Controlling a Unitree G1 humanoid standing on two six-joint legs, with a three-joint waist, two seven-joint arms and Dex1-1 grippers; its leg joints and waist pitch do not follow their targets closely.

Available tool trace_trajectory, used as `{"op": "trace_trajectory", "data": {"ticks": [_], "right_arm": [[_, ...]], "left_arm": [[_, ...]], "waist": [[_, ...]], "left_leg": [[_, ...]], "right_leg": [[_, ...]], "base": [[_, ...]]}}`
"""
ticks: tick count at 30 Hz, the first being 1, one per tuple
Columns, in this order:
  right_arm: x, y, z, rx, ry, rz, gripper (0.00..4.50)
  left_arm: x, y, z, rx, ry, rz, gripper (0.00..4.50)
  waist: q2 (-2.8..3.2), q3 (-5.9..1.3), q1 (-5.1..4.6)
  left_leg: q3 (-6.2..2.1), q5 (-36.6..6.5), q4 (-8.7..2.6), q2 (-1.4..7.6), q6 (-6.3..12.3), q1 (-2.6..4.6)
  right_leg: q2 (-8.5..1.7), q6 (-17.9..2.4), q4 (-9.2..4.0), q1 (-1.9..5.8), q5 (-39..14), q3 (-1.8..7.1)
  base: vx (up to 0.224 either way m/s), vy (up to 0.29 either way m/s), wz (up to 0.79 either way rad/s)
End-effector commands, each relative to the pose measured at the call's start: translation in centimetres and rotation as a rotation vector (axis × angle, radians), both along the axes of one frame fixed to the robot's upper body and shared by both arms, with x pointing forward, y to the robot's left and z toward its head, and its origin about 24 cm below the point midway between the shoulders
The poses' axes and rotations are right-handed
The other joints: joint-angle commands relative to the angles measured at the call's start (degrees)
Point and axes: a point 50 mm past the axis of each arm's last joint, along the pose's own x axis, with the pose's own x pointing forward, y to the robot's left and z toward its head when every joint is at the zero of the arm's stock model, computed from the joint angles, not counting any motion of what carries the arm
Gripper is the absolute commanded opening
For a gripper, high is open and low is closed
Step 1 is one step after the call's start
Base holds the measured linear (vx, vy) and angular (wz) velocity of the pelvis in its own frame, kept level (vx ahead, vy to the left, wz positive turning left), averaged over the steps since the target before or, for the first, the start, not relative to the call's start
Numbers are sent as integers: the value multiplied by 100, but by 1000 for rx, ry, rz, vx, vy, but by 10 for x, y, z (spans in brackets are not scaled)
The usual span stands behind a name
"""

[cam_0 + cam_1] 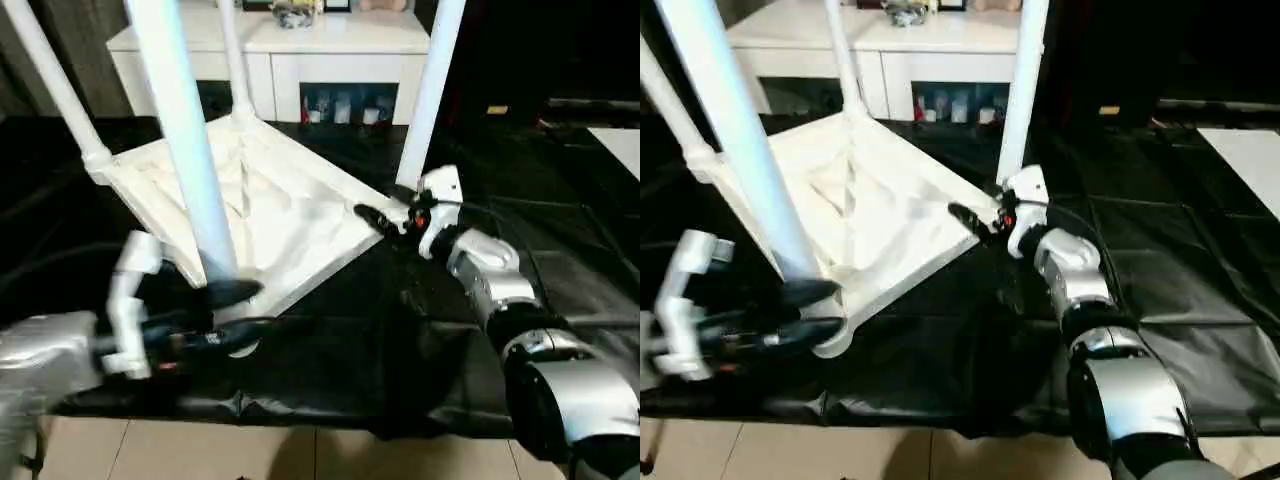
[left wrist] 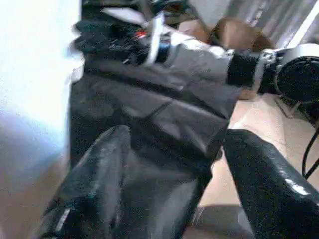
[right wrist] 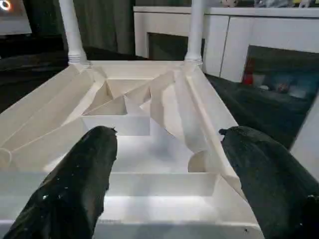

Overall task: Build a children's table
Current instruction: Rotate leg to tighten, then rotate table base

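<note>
No readable text, label, brand, number or sign can be made out on anything shown in these views.

Head stereo downward; wrist cameras close along fingers (image 3: 79, 189).

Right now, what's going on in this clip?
A humanoid robot is putting together a white children's table, which lies upside down and tilted on a black sheet. All four legs stand in the corner sockets. The left gripper is at the foot of the nearest leg, fingers open beside it. The right gripper hovers open at the tabletop's right edge, holding nothing. A white cabinet stands behind.
</note>
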Motion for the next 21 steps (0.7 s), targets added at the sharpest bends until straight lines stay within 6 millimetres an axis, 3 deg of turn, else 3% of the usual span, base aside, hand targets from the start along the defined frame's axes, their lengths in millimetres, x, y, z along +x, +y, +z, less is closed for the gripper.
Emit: {"op": "trace_trajectory", "data": {"ticks": [1,3,8,11,16,17,21], "right_arm": [[-1,-2,4,5,-28,11,381],[-3,-4,2,2,-30,21,381],[-7,-7,-3,-9,-25,31,381],[-10,-8,-8,-25,-19,27,381],[-13,-6,-20,-62,13,-13,381],[-14,-7,-26,-90,41,-60,381],[-13,-10,-31,-104,66,-125,381]], "left_arm": [[-3,7,3,-7,14,12,372],[-5,23,3,9,36,67,399],[-8,46,-3,66,64,164,442],[-3,62,-8,101,38,254,442],[18,46,-11,48,-60,240,442],[30,35,-11,38,-110,233,442],[39,25,-13,15,-130,201,442]], "waist": [[67,-314,12],[58,-310,5],[43,-306,11],[23,-300,-1],[45,-298,56],[26,-308,71],[-19,-335,80]], "left_leg": [[-93,-2366,-491,174,-95,144],[-97,-2356,-498,171,-76,117],[-105,-2372,-503,180,-69,131],[-114,-2418,-517,179,-62,136],[-114,-2516,-540,206,-188,207],[-114,-2497,-536,198,-211,195],[-107,-2203,-518,167,-185,143]], "right_leg": [[-100,-1316,-410,180,-2112,167],[-97,-1281,-409,194,-2147,161],[-110,-1226,-427,179,-2257,173],[-108,-1142,-460,167,-2379,177],[-120,-1190,-464,128,-2300,199],[-130,-1206,-444,140,-2223,209],[-156,-1175,-416,197,-2075,220]], "base": [[0,0,0],[0,0,0],[0,0,0],[0,0,0],[0,0,0],[0,0,0],[0,0,0]]}}
